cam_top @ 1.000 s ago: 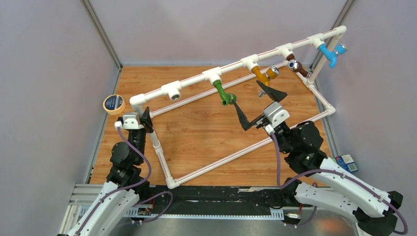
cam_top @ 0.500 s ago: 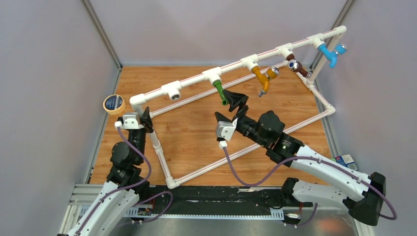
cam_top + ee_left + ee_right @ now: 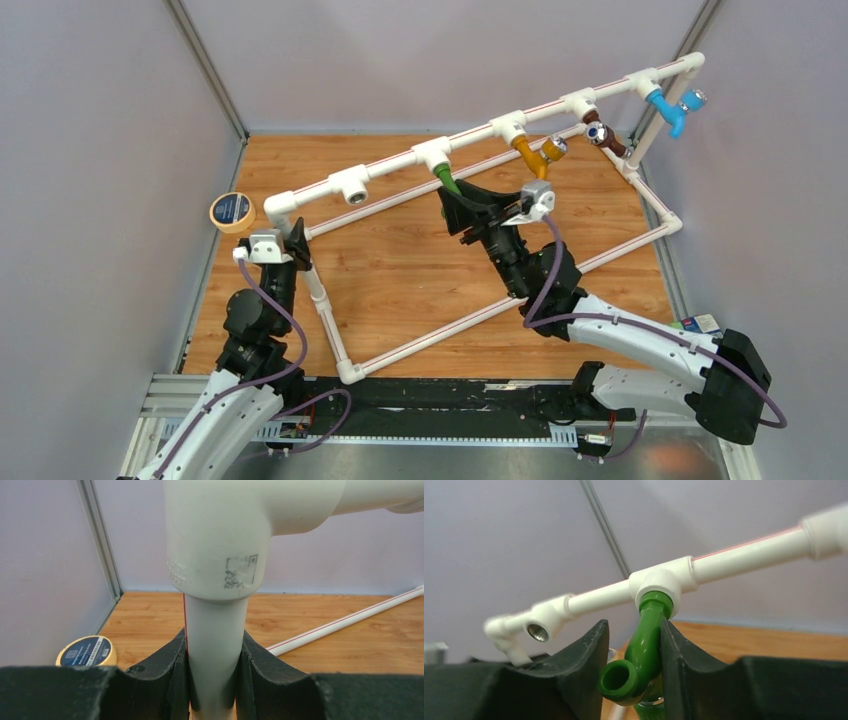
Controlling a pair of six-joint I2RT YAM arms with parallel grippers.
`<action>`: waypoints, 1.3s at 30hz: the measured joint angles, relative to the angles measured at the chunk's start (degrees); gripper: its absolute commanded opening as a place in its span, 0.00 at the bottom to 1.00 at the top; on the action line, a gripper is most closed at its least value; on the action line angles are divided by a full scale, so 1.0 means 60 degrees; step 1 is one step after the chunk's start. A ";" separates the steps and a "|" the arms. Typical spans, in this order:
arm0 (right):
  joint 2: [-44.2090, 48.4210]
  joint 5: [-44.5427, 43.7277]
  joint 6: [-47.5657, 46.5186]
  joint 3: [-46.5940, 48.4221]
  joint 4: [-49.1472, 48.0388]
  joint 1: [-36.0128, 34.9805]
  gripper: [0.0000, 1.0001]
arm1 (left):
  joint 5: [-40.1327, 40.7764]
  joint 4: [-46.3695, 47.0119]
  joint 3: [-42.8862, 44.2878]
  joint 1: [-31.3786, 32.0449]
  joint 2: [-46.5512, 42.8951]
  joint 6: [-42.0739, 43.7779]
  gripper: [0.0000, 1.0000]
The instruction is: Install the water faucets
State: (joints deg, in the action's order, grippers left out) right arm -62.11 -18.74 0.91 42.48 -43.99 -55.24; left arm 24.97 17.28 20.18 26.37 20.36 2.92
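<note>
**Jaws closed on both arms: left on the pipe, right on the green faucet**

Jaws of the left gripper are drawn in narrow on an upright white pipe. From its wrist camera I see both black fingers pressed against the pipe's sides, just under an elbow fitting. From the top camera this is the upper-left corner of the pipe frame.

Over on the right gripper the jaws are also narrow, closed around the green faucet. One finger lies flat along the faucet's curved body. The other meets the rim of the spout, which opens toward the wrist camera.

The green faucet hangs from the raised top rail. Its upper end sits in the mouth of a white T-fitting. To the left on the same rail I see another fitting with an open threaded mouth.

Further right along the rail, the top camera shows the orange faucet, the brown faucet and the blue faucet. Each hangs below its own fitting.

A roll of tape lies on the wooden table at its left edge. It sits near the frame's corner but apart from it.
</note>
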 measured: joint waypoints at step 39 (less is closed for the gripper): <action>0.2113 0.2106 -1.2976 0.2157 0.7927 -0.0412 0.98 | -0.0076 -0.0160 0.0000 -0.0025 -0.0149 -0.0029 0.00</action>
State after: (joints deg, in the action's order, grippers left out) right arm -49.43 -6.11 -76.95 55.42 3.57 -57.71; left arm 24.51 16.32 20.18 26.22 19.46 2.74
